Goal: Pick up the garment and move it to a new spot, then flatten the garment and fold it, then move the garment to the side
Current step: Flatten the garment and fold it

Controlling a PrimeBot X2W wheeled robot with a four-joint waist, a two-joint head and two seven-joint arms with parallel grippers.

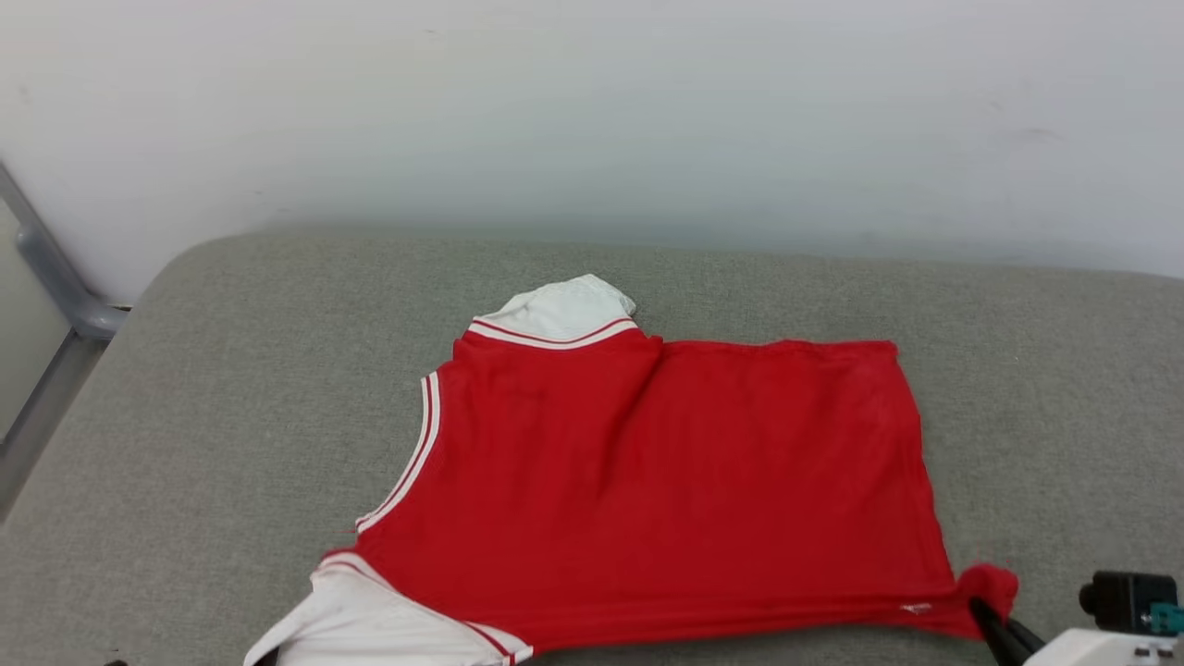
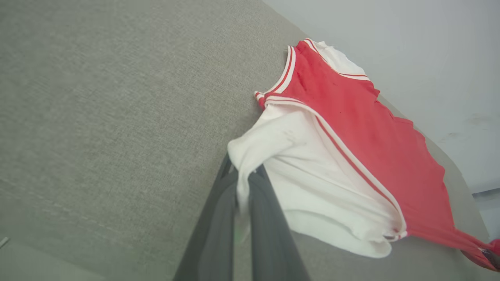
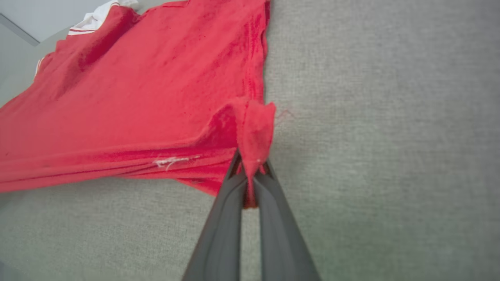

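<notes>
The garment (image 1: 666,481) lies folded on the grey cushion, plain red side up, white sleeves showing at its far and near left. In the left wrist view my left gripper (image 2: 243,171) is shut on the edge of the near white sleeve (image 2: 312,171). My right gripper (image 3: 250,164) is shut on the garment's (image 3: 136,97) red near right hem corner, pinched up into a small peak. In the head view that corner (image 1: 990,585) bunches at the right gripper (image 1: 979,606) by the lower right edge.
The grey fabric cushion (image 1: 231,416) runs wide around the garment, with bare room to the left and right. A pale wall (image 1: 592,111) rises behind it. A grey metal bar (image 1: 55,268) stands at the far left.
</notes>
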